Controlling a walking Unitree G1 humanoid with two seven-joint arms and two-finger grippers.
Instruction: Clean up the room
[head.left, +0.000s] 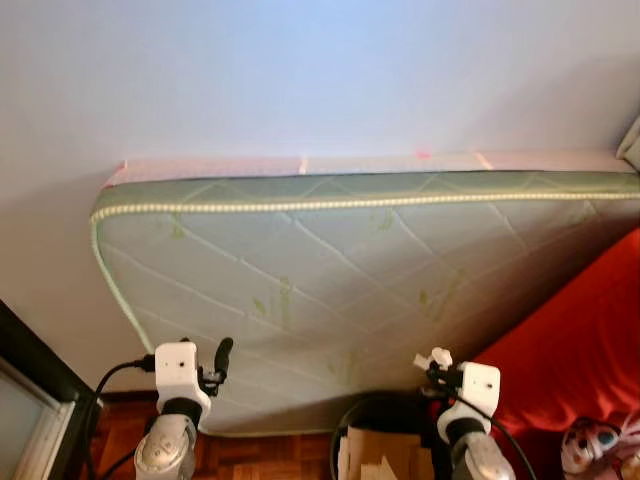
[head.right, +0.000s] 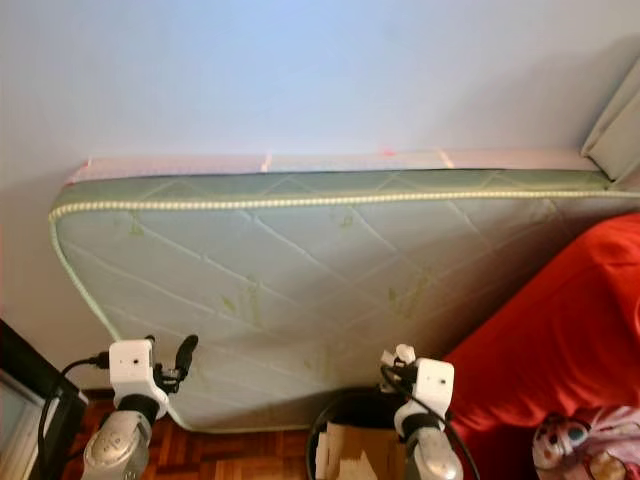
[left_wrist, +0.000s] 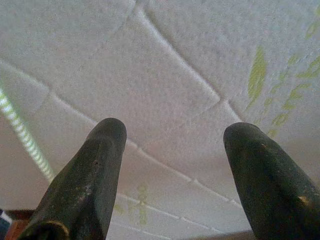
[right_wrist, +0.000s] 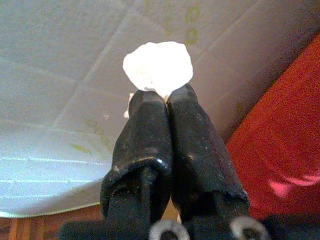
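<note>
Crumpled white paper wad (right_wrist: 158, 67) is pinched at the tips of the right gripper (right_wrist: 167, 97), both black fingers pressed together on it, most of the wad sticking out past the tips. In the head views the same wad (head.left: 436, 357) sits at the top of the right gripper (head.left: 434, 368), raised in front of the lower part of the mattress.

Left gripper (left_wrist: 172, 132) is empty, its 2 fingers (left_wrist: 95, 170) spread wide, pointed at the quilted face of the mattress (left_wrist: 165, 75). Head view shows it (head.left: 220, 358) raised at about the same height as the right one, near the mattress's lower left corner.

Mattress (head.left: 350, 280): pale green, quilted in diamonds, leaf print, beaded piping along the edge. It stands on its long side, leaning against a light blue wall (head.left: 320, 70).

Red fabric (head.left: 580, 350), a sofa or cover, on the robot's right, overlapping the mattress's lower right corner. A patterned soft item (head.left: 598, 445) lies at its foot; can't tell what it is.

Between the arms, low down: a dark round bin (head.left: 385, 410) with cardboard (head.left: 385, 455) in it. Wood floor (head.left: 260, 455) below. Dark framed panel (head.left: 30, 400) at the left edge.
</note>
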